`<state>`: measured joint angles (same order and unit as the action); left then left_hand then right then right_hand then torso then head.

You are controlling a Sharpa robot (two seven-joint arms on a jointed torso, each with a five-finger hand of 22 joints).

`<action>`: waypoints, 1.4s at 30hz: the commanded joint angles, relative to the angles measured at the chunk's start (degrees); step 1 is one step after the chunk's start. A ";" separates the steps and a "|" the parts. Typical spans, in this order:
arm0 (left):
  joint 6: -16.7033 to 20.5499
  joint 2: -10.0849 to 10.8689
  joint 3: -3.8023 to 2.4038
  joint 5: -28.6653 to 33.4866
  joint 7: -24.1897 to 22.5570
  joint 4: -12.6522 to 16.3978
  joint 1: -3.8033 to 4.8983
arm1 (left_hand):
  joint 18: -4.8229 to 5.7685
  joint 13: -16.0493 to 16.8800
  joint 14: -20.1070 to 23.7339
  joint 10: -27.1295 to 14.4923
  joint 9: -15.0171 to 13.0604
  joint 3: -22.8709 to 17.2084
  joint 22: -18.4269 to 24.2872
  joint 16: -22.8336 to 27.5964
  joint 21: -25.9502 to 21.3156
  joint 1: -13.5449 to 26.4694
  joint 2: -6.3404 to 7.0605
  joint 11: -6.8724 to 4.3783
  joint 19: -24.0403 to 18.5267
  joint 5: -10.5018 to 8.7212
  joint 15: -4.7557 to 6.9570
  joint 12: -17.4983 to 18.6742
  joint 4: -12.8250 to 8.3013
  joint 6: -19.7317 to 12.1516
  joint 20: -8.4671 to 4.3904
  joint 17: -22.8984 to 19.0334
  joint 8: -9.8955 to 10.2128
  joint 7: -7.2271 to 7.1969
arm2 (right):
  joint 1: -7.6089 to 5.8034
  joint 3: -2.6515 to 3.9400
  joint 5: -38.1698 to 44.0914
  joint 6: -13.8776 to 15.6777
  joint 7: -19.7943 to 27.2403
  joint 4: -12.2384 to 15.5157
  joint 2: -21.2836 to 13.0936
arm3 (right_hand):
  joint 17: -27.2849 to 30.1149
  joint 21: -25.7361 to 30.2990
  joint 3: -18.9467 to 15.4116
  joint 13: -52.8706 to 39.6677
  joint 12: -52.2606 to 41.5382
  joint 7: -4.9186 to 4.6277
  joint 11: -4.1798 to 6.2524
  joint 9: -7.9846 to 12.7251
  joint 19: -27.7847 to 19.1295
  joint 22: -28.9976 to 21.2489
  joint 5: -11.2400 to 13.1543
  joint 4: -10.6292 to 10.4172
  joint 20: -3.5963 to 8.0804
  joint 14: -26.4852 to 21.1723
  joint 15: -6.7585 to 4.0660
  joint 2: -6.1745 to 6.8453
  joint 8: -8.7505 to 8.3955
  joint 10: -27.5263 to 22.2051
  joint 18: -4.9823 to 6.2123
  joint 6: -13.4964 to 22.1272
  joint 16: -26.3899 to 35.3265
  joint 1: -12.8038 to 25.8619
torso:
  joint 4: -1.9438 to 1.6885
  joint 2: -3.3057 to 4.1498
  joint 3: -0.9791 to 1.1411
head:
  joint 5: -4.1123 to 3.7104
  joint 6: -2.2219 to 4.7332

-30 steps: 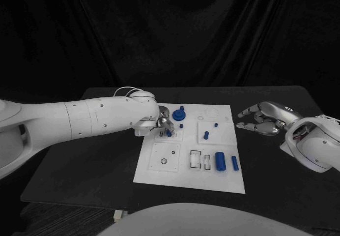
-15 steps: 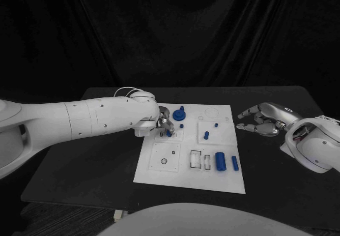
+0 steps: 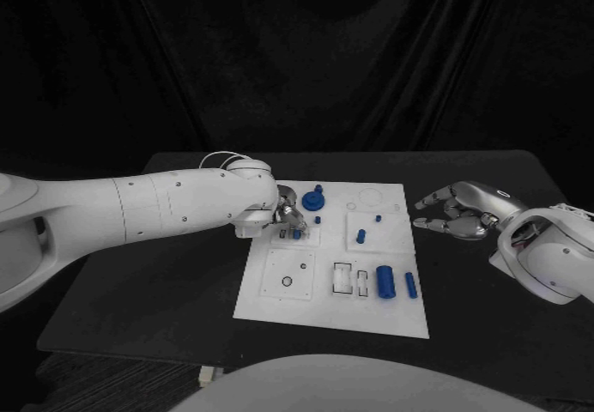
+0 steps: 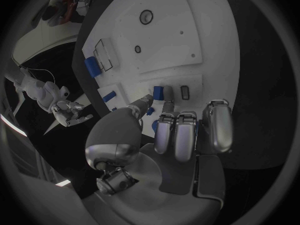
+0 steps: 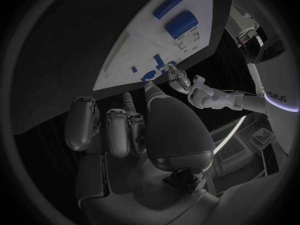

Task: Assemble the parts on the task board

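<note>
The white task board (image 3: 372, 309) lies in the middle of the table. My left hand (image 3: 285, 216) is over its far left section and hovers above a small blue part (image 3: 297, 232) on the board, fingers nearly shut; the left wrist view shows that small blue part (image 4: 158, 91) beyond the fingertips (image 4: 167, 96). A round blue piece (image 3: 313, 202) stands just beyond the hand. Two blue cylinders (image 3: 385, 281) lie side by side at the near right. My right hand (image 3: 456, 215) hovers off the board's right edge, fingers loosely bent and holding nothing.
Small blue pegs (image 3: 360, 236) stand in the board's far right section. Rectangular slots (image 3: 343, 277) and a round hole (image 3: 287, 281) mark the near half. The right wrist view shows the board (image 5: 144, 50) with the cylinders (image 5: 181, 24), and bare black table (image 3: 482, 292) surrounds the board.
My right hand has barely moved and its fingers are bent as before. The left hand stays in place above the small part.
</note>
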<state>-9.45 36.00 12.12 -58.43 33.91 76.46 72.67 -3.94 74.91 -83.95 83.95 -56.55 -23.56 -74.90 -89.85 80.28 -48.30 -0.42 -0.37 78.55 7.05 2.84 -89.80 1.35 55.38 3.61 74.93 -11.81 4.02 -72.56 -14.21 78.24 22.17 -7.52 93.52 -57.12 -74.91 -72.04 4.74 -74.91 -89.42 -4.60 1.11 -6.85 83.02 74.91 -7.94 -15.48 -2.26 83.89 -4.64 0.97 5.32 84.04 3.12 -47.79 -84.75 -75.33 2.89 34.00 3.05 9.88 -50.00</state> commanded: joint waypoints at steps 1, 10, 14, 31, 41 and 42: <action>-1.34 -0.08 0.20 0.34 -0.24 0.07 -0.42 | 0.19 15.09 -6.05 6.05 0.19 0.68 -4.20 -0.15 -0.37 -0.11 -0.19 0.49 -0.16 -0.18 -0.40 -0.20 0.08 0.92 0.39 15.07 0.28 -0.08 | 0.17 0.04 0.13 -0.54 -0.73 -0.04 0.00 | -8.51 0.19 -0.11 -14.25 0.25 -0.06 -0.32 0.07 -0.32 9.99 -0.26 0.23 0.11 4.60 0.34 -0.04 0.09 5.25 0.70 -0.42 0.26 -0.38 | 0.00 0.01 -0.01 | 0.00 0.00; -1.75 -0.07 0.20 0.34 0.12 0.07 -0.44 | 0.16 15.09 -6.05 6.05 0.70 3.91 -4.36 -0.15 -0.60 0.26 -0.41 0.42 -0.10 -2.38 -0.36 -0.20 2.35 1.96 0.39 15.07 0.92 -0.15 | 0.26 0.04 0.13 -0.86 -0.82 -0.08 0.01 | -8.51 0.19 -0.11 -14.25 0.25 -0.06 -0.32 0.07 -0.32 9.99 -0.26 0.23 0.11 4.60 0.34 -0.04 0.09 5.25 0.70 -0.42 0.26 -0.38 | -0.01 0.01 0.00 | -0.03 0.00; -1.80 -0.09 0.20 0.34 0.32 -0.03 -0.44 | 0.14 15.05 -6.05 6.01 0.19 5.64 -4.40 -0.15 -0.76 0.83 -0.49 0.41 -0.13 -3.67 -0.34 -0.15 3.73 2.23 0.39 15.07 0.80 -0.20 | 0.27 0.04 0.13 -0.97 -0.85 -0.06 0.02 | -8.51 0.19 -0.11 -14.25 0.25 -0.06 -0.32 0.07 -0.32 9.99 -0.26 0.23 0.11 4.60 0.34 -0.04 0.09 5.25 0.70 -0.42 0.26 -0.38 | -0.02 -0.01 0.00 | -0.04 0.00; -0.77 0.86 0.20 0.34 0.69 1.26 -0.45 | -0.01 14.73 -6.05 5.65 -2.86 8.11 -4.24 -0.15 -1.47 -1.26 -0.44 0.39 -0.50 -3.82 -0.32 0.25 3.93 1.15 0.35 15.07 -0.03 -0.20 | 0.28 0.04 0.13 -1.23 -0.81 0.08 -0.11 | -8.37 0.38 -0.20 -14.14 0.35 -0.07 -0.34 0.14 -0.38 9.94 -0.27 0.19 0.10 4.57 0.36 -0.06 0.03 5.16 0.73 -0.46 0.39 -0.37 | 0.01 0.02 0.01 | -0.18 0.00; 2.56 2.19 0.20 0.34 -0.94 3.78 -0.51 | -0.12 14.51 -6.05 5.39 -4.16 9.30 -4.00 -0.15 -1.96 -2.11 -0.12 0.60 -0.82 -3.92 -0.47 0.53 3.89 -0.18 0.45 15.07 -0.16 0.06 | 0.30 0.04 0.13 -1.34 -0.78 0.13 -0.32 | -8.32 0.38 -0.25 -14.01 0.48 -0.07 -0.34 0.16 -0.38 9.94 -0.25 0.15 0.10 4.56 0.37 -0.05 0.00 5.05 0.73 -0.46 0.43 -0.32 | 0.01 0.01 0.01 | -0.08 0.00; 2.59 2.27 0.20 0.34 -0.96 3.91 -0.52 | -0.14 14.49 -6.05 5.37 -4.24 9.36 -3.97 -0.15 -2.02 -2.20 -0.13 0.62 -0.87 -3.91 -0.48 0.56 3.89 -0.26 0.46 15.07 -0.17 0.07 | 0.31 0.04 0.13 -1.35 -0.78 0.12 -0.32 | -8.32 0.38 -0.25 -14.01 0.48 -0.07 -0.34 0.16 -0.38 9.94 -0.25 0.15 0.10 4.56 0.37 -0.05 0.00 5.05 0.73 -0.46 0.43 -0.32 | 0.01 0.01 0.00 | -0.04 0.00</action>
<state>-8.06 38.29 12.25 -58.44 33.98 80.05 72.38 -3.94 74.91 -83.95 84.12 -60.79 -14.63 -74.90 -89.85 78.51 -49.99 -0.55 -0.19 78.15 3.33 2.85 -89.36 5.21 55.45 3.99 74.91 -11.64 4.10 -72.41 -14.19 78.24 21.21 -7.58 93.54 -57.35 -74.91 -71.82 4.74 -74.91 -89.14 -4.60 1.11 -6.74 83.02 74.94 -7.94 -15.48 -2.26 83.89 -4.64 0.97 5.32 84.04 3.12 -47.79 -84.52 -75.32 2.90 34.01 3.05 9.72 -50.00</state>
